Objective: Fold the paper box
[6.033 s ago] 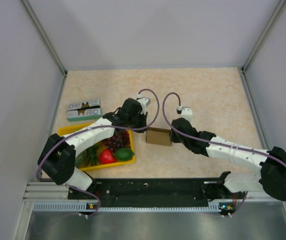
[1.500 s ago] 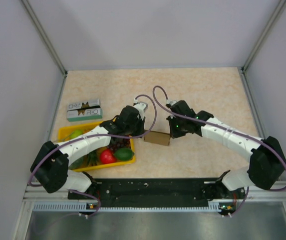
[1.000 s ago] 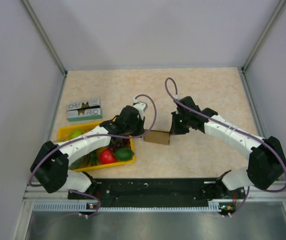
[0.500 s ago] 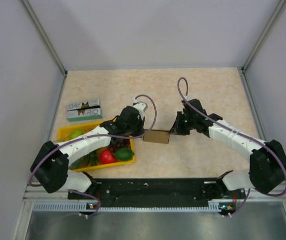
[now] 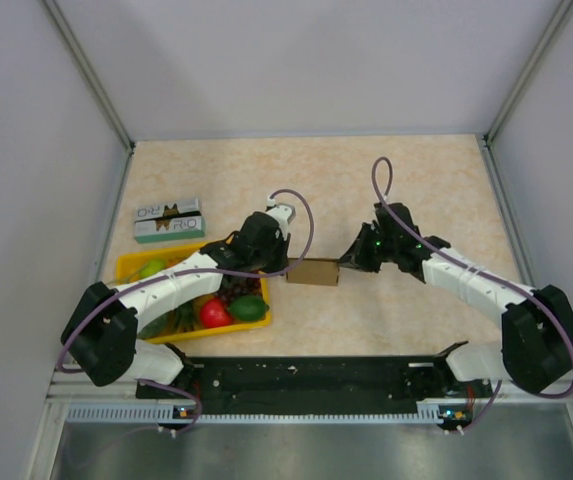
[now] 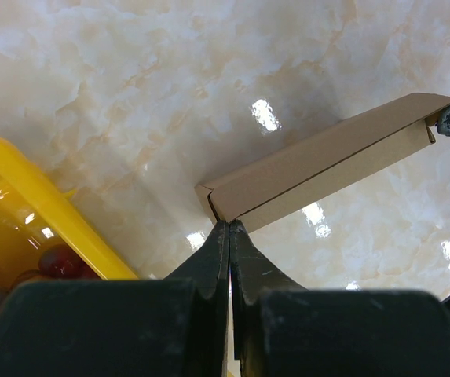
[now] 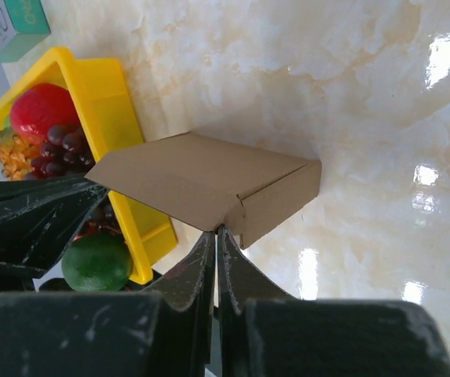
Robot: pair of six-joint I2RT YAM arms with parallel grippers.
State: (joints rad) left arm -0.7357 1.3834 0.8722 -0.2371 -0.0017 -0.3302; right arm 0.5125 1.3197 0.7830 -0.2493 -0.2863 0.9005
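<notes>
The paper box point(image 5: 313, 272) is a small brown box lying on the table just right of the yellow tray point(image 5: 126, 266). My left gripper point(image 5: 285, 267) is shut, and its tips point(image 6: 229, 226) touch the box's point(image 6: 319, 161) left end corner. My right gripper point(image 5: 347, 262) is also shut. Its tips point(image 7: 217, 231) press against the upper edge of the box point(image 7: 201, 184) at its right end. My left gripper pinches the thin edge of the box. The box's underside is hidden.
The yellow tray point(image 7: 103, 94) holds a red fruit point(image 5: 214, 313), a lime point(image 5: 249, 307), grapes point(image 7: 64, 145) and greens. A green-and-white carton point(image 5: 169, 220) lies behind the tray. Grey walls enclose the table on three sides.
My right arm has turned its wrist and shut its gripper, staying at the box's right end. The left arm and the box have stayed put.
</notes>
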